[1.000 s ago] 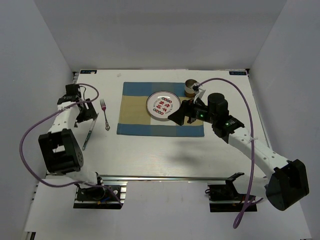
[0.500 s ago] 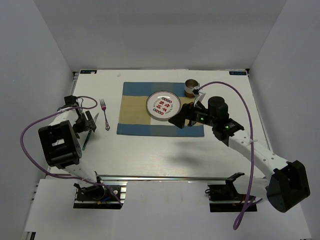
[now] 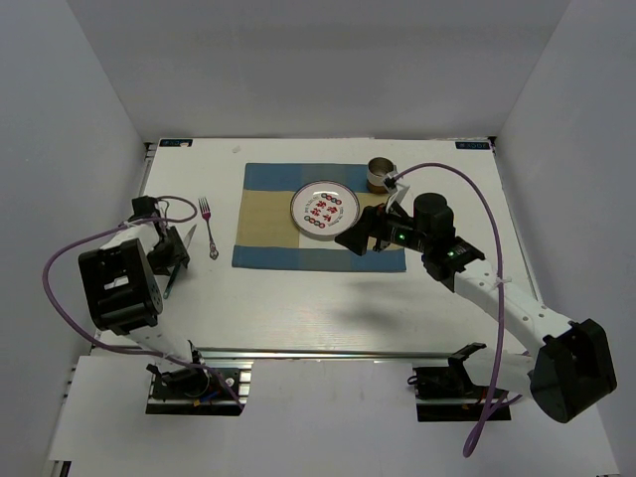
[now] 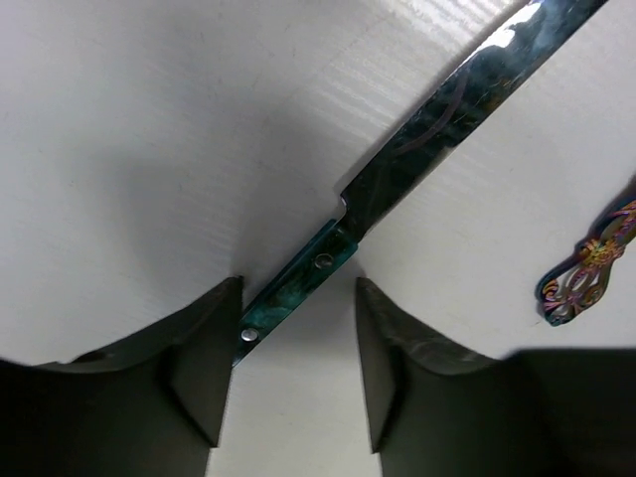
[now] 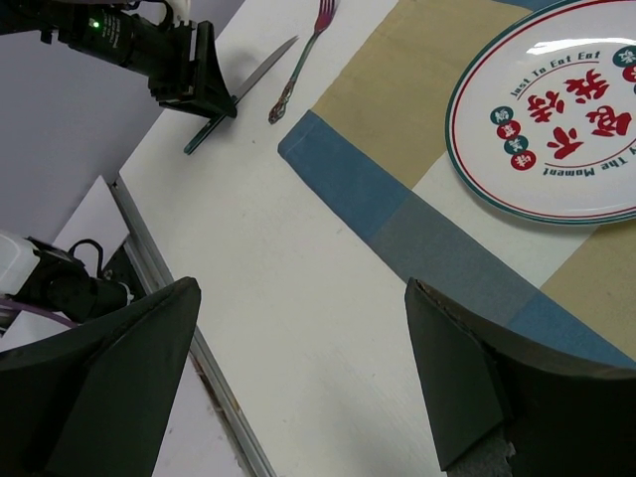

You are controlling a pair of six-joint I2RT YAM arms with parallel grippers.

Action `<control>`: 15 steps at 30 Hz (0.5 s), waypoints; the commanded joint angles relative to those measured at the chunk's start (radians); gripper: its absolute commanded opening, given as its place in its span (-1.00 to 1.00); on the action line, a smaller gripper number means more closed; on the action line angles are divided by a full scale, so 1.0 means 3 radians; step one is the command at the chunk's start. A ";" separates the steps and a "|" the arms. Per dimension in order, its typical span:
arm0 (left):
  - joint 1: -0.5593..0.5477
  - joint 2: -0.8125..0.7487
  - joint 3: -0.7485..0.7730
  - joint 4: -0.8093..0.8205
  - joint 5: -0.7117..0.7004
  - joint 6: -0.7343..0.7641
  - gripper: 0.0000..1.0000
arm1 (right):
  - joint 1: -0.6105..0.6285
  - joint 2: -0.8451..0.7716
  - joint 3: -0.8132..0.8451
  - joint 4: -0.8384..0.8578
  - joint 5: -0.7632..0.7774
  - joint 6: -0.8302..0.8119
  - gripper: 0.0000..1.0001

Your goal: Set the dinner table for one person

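**A:** From above, where does your counter sit?

**B:** Your counter point(image 3: 298, 308) fills the middle, white with metal rails. A checked placemat point(image 3: 268, 224) lies toward 12 o'clock. A plate point(image 3: 324, 211) is on it, with a cup point(image 3: 380, 174) at the plate's 1 o'clock.

**A:** And the cutlery?

**B:** A fork point(image 3: 209, 229) lies at the mat's 9 o'clock, and a knife point(image 3: 169, 281) lies farther out. Your left fingers point(image 3: 179, 248) are down over the knife. Your right fingers point(image 3: 350, 238) hang at the plate's 4 o'clock.

**A:** Left wrist?

**B:** Your left fingers are spread, one on each side of the knife's green handle. The blade runs toward 1 o'clock. They aren't pinching it.

**A:** Right wrist?

**B:** Your right fingers are wide apart, holding nothing, above the placemat. The plate is at 1 o'clock, the cutlery at 11.
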State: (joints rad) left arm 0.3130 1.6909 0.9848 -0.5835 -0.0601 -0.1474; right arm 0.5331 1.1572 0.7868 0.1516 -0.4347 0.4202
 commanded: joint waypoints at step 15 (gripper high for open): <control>-0.0082 0.0515 0.0133 -0.0064 -0.0311 -0.0183 -1.00 | 0.0007 -0.0125 -0.0056 0.0170 0.0109 0.0057 0.79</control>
State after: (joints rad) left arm 0.2996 1.7531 1.0489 -0.5568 -0.1242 -0.1810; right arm 0.5331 1.1507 0.7712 0.1604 -0.4179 0.4381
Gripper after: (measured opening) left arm 0.155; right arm 0.893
